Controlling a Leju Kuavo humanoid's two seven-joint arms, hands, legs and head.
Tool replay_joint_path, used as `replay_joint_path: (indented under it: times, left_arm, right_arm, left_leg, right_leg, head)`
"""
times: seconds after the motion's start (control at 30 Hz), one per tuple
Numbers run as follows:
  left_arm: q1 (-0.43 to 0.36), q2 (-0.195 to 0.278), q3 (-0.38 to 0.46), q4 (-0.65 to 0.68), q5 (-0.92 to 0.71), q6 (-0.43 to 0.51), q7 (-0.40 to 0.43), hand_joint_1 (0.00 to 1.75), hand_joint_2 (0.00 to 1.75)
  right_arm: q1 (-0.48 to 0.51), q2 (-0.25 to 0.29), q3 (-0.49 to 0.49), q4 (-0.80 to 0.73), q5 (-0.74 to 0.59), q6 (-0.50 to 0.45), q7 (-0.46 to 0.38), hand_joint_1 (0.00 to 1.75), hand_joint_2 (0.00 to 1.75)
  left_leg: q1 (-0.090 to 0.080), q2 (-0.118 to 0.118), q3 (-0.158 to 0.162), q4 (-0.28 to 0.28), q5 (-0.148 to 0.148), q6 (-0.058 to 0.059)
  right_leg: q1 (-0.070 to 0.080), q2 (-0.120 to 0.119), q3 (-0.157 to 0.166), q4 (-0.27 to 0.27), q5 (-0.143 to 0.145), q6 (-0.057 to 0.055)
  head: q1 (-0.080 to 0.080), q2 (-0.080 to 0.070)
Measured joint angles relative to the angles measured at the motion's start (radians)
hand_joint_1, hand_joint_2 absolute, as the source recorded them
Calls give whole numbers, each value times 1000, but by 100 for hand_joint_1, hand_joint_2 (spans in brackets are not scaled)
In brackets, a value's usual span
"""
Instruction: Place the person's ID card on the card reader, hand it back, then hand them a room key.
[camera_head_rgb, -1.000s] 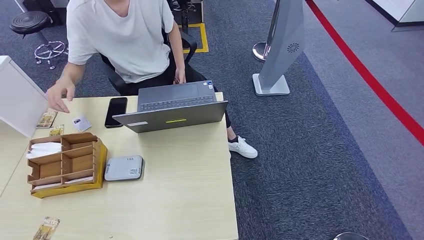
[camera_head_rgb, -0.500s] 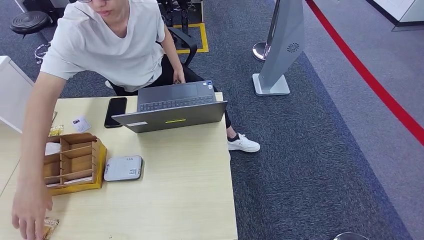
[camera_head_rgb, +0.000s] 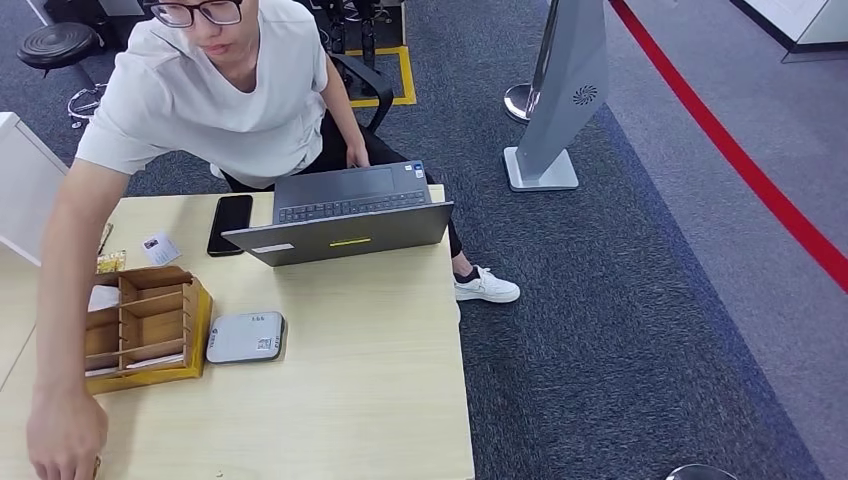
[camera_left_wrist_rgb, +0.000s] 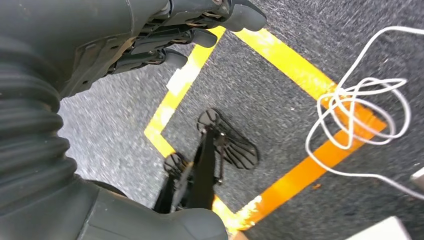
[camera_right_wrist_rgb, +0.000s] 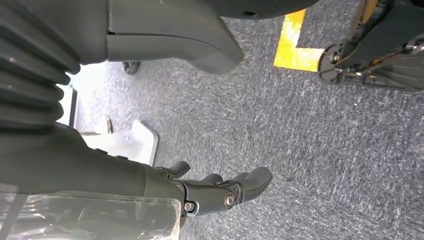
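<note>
— What are the robot's hands doing?

— Both are hanging low over the grey carpet. The left hand (camera_left_wrist_rgb: 165, 37) is holding nothing, its fingers lying fairly straight and apart. The right hand (camera_right_wrist_rgb: 215, 190) is gripping nothing either, fingers loosely extended.

— And the ID card?

— A small card (camera_head_rgb: 160, 248) is lying on the desk (camera_head_rgb: 380, 400), well away from both hands, beside the phone (camera_head_rgb: 230, 223). The card reader (camera_head_rgb: 246, 337) is sitting just beside the wooden organizer (camera_head_rgb: 140, 325).

— The person?

— The person's hand (camera_head_rgb: 65, 435) is pressing down at the desk's near corner, covering something I cannot tell apart. The laptop (camera_head_rgb: 345, 220) is standing open.
</note>
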Motion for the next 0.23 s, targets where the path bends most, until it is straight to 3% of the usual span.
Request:
replay_joint_path:
  times: [0.07, 0.2, 0.23]
  left_arm:
    - [9, 1, -43, 0, 5, -2, 5, 0, 175]
    - [27, 5, -134, -6, 15, -7, 15, 0, 0]
    - [29, 5, -144, -6, 17, -8, 17, 0, 0]
  right_arm:
    - [9, -4, 35, -7, -54, 4, -2, 0, 175]
    - [28, -14, 106, -22, -162, 13, -12, 0, 0]
    - [30, -15, 114, -24, -175, 14, -12, 0, 0]
  left_leg:
    - [0, 0, 0, 0, 0, 0]
    - [0, 0, 0, 0, 0, 0]
    - [0, 0, 0, 0, 0, 0]
  right_leg:
    - [0, 0, 0, 0, 0, 0]
    - [0, 0, 0, 0, 0, 0]
    - [0, 0, 0, 0, 0, 0]
  head:
    - [0, 0]
    - [0, 0]
    - [0, 0]
